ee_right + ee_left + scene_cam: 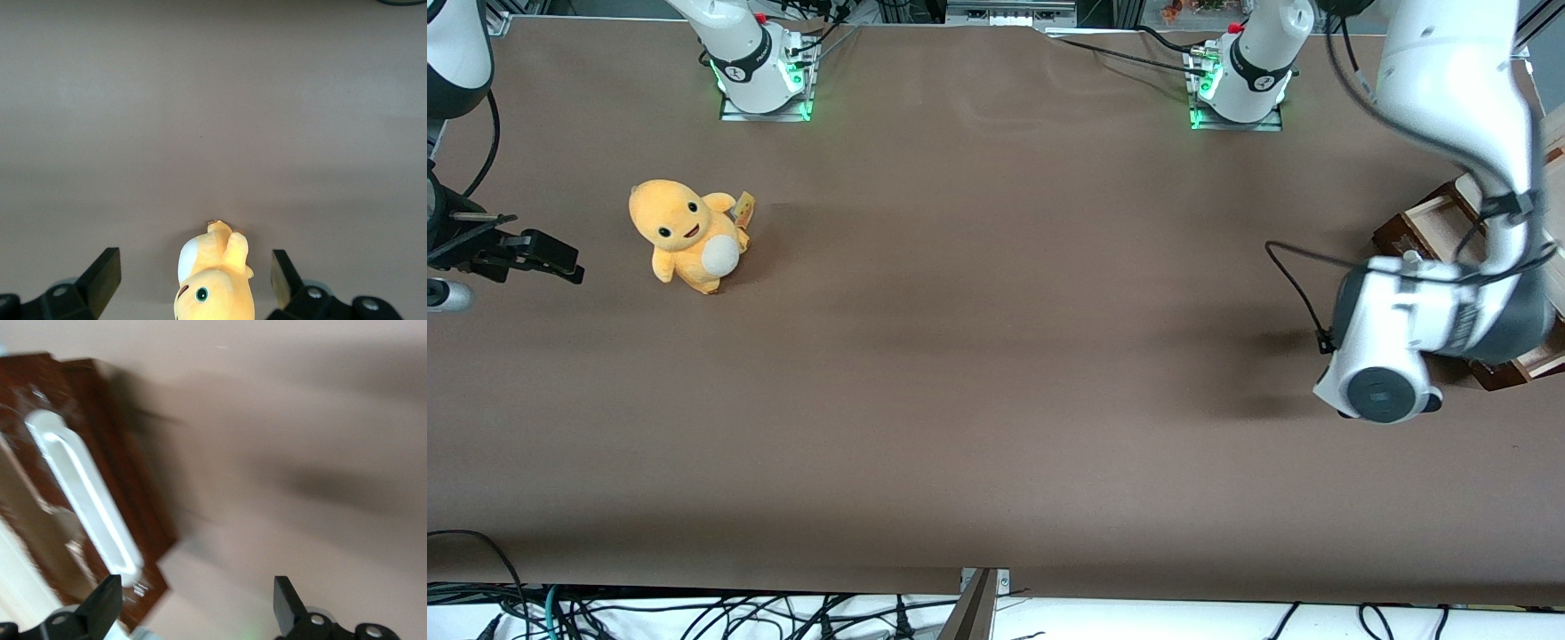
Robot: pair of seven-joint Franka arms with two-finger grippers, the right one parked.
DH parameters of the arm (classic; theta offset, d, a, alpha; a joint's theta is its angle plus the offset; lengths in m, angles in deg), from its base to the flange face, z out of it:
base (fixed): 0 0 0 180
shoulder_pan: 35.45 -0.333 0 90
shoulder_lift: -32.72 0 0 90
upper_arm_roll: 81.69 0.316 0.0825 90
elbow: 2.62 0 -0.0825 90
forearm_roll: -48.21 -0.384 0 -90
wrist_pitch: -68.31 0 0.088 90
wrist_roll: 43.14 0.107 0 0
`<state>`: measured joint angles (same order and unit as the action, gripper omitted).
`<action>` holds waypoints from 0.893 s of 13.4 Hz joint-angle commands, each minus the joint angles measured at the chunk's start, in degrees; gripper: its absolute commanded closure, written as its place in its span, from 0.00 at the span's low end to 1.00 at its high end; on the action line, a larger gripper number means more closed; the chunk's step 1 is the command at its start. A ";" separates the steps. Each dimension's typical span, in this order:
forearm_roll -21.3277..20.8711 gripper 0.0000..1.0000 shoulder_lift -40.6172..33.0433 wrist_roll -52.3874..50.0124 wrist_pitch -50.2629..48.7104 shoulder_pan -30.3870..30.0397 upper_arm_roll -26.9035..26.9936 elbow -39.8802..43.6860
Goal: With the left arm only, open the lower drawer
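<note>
The small dark-brown cabinet (1423,227) stands at the working arm's end of the table, mostly hidden by the left arm (1423,320). A dark-brown rim with pale beige wood inside shows beside the arm. In the left wrist view the lower drawer's dark-brown front (127,487) with its white bar handle (83,497) stands on the table. My left gripper (197,607) is open and empty just in front of it. One fingertip (107,597) is close to the handle's end; the handle is not between the fingers. In the front view the gripper is hidden under the wrist.
A yellow plush toy (685,236) sits on the brown table (996,356) toward the parked arm's end; it also shows in the right wrist view (213,280). The arms' bases (1240,76) stand at the table's edge farthest from the front camera. A black cable (1303,284) loops beside the wrist.
</note>
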<state>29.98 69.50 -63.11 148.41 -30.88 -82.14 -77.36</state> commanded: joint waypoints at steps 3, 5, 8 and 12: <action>16.72 0.00 -9.95 2.30 1.72 -2.11 -0.25 -0.22; 17.52 0.00 -12.51 4.58 4.52 -2.63 -0.25 -0.48; 21.04 0.00 -23.55 15.35 13.30 -2.81 0.36 -10.47; 20.25 0.00 -31.66 27.86 17.81 -2.81 1.41 -15.86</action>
<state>49.34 43.85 -40.84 163.76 -33.41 -81.29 -87.83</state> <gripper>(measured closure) 0.000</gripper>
